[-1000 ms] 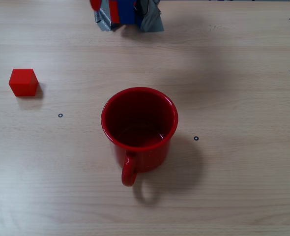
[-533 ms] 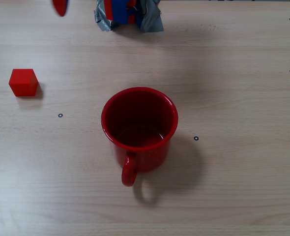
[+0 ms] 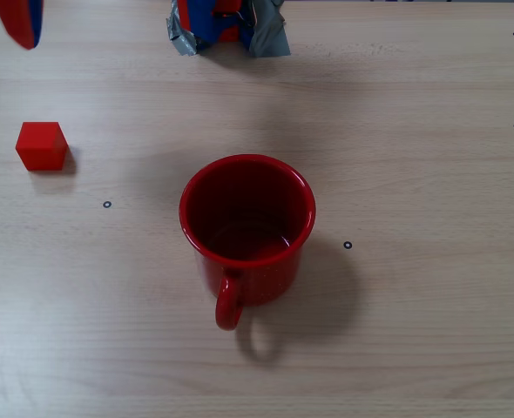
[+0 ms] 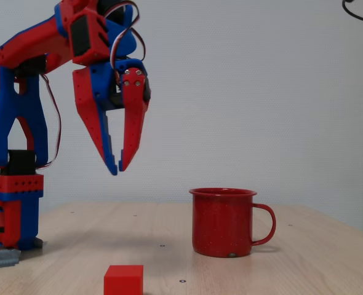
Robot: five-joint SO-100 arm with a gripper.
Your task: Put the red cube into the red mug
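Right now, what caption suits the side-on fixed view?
Red-and-blue gripper hangs above wooden table, small red cube and glossy red mug.

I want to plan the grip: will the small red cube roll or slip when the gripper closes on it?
The red cube has flat faces and sharp edges, so it probably will not roll. It looks rigid, giving parallel sides to pinch. Its smooth surface might slide on the table if pushed.

Red cube (image 3: pixel 41 145) — red speckled mug (image 3: pixel 247 231)

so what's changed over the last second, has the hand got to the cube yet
Not yet. In the overhead fixed view the hand has swung from near the arm's base leftward along the top edge, and now sits beyond the red cube, holding nothing. In the side view it hangs high above the table. The cube and the red mug have not moved.
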